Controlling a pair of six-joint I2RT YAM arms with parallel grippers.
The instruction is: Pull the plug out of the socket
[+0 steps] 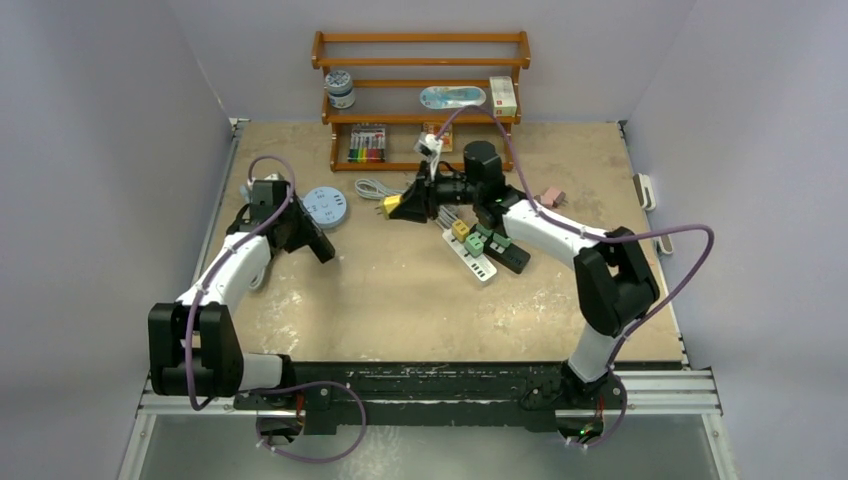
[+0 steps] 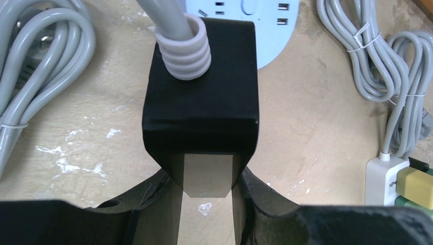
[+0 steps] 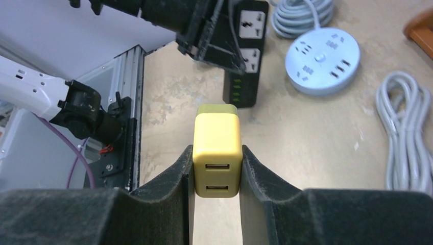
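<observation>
My right gripper [image 3: 217, 171] is shut on a yellow two-port USB plug [image 3: 217, 148] and holds it in the air, apart from every socket; in the top view the plug [image 1: 391, 205] hangs over the table's middle. My left gripper [image 2: 207, 181] is shut on the cord end of a black power strip [image 2: 201, 102] with a grey ribbed cord. In the top view that strip [image 1: 312, 236] sits at the left, a short gap from the yellow plug. The right wrist view shows the strip's empty sockets [image 3: 248, 46] ahead of the plug.
A round blue socket hub [image 1: 326, 206] lies next to the left gripper. Grey cable coils [image 1: 375, 188] lie behind. A white power strip [image 1: 470, 255] with a yellow plug and green plugs, plus a black block [image 1: 512, 256], lies under the right arm. A wooden rack [image 1: 420, 90] stands at the back.
</observation>
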